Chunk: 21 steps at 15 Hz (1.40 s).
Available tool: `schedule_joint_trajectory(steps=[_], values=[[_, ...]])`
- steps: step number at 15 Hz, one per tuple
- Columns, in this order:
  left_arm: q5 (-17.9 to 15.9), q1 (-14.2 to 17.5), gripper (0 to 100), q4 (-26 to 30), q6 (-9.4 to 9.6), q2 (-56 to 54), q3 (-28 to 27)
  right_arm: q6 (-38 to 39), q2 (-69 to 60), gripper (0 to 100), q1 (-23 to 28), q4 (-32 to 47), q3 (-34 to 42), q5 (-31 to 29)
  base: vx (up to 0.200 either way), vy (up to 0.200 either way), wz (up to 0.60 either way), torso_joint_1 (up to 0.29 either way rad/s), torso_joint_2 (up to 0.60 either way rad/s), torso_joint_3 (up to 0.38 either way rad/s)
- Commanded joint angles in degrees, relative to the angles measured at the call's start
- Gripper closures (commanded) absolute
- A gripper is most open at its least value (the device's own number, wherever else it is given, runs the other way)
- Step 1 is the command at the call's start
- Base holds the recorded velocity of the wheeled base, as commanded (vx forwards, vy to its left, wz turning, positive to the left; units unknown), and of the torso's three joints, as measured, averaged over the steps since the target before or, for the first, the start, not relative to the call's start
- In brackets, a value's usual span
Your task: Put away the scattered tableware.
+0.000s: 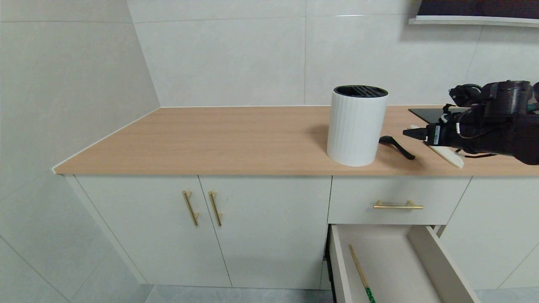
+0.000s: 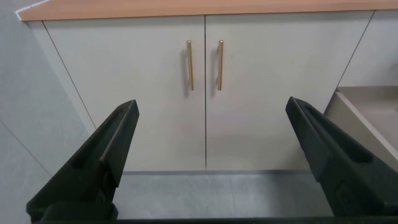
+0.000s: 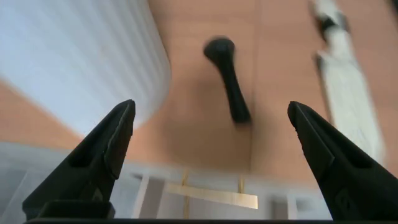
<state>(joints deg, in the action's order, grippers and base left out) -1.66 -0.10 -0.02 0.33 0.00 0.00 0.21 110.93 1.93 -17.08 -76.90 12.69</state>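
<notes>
Hovering above the countertop (image 1: 210, 139), our right gripper (image 1: 413, 133) is spread wide and empty near the black spoon (image 1: 396, 147), which lies just beside the white holder (image 1: 357, 126). Our left gripper (image 2: 211, 109), likewise released, faces the cabinet doors (image 2: 155, 93).

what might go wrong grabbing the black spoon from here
The spoon lies close beside the holder, so the open right gripper may bump the holder on its way down. The white utensil lies near the front edge of the counter; a nudge might push it off.
</notes>
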Motion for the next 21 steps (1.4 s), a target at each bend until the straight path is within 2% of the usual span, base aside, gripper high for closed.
schedule_joint_trajectory(steps=[1, 4, 8, 15, 16, 21], values=[[-0.01, 0.01, 0, 0.02, 0.02, 0.09, 0.00, -3.55, 9.04, 0, 2.38, -0.24, -4.75, 3.39, 0.000, 0.000, 0.00, 0.000, 0.00, 0.000], [-0.01, 0.01, 0, -0.06, 0.02, 0.09, 0.00, -5.57, 11.59, 0, 2.47, -0.32, -4.84, 6.91, 0.000, 0.000, 0.00, 0.000, 0.00, 0.000], [-0.01, 0.01, 0, -0.06, 0.02, 0.09, 0.00, -5.92, 15.10, 0, 2.29, -3.05, -7.13, 6.91, 0.000, 0.000, 0.00, 0.000, 0.00, 0.000], [-0.01, 0.01, 0, -0.06, 0.02, 0.09, 0.00, -6.01, 18.62, 0, 1.77, -2.61, -10.82, 5.68, 0.000, 0.000, 0.00, 0.000, 0.00, 0.000], [-0.01, 0.01, 0, -0.06, 0.02, 0.09, 0.00, -6.01, 18.79, 100, 1.77, -2.61, -10.90, 5.59, 0.000, 0.000, 0.00, 0.000, 0.00, 0.000], [-0.01, 0.01, 0, -0.06, 0.02, 0.09, 0.00, -6.01, 19.58, 100, 0.80, -2.52, -10.99, 5.50, 0.000, 0.000, 0.00, 0.000, 0.00, 0.000]])
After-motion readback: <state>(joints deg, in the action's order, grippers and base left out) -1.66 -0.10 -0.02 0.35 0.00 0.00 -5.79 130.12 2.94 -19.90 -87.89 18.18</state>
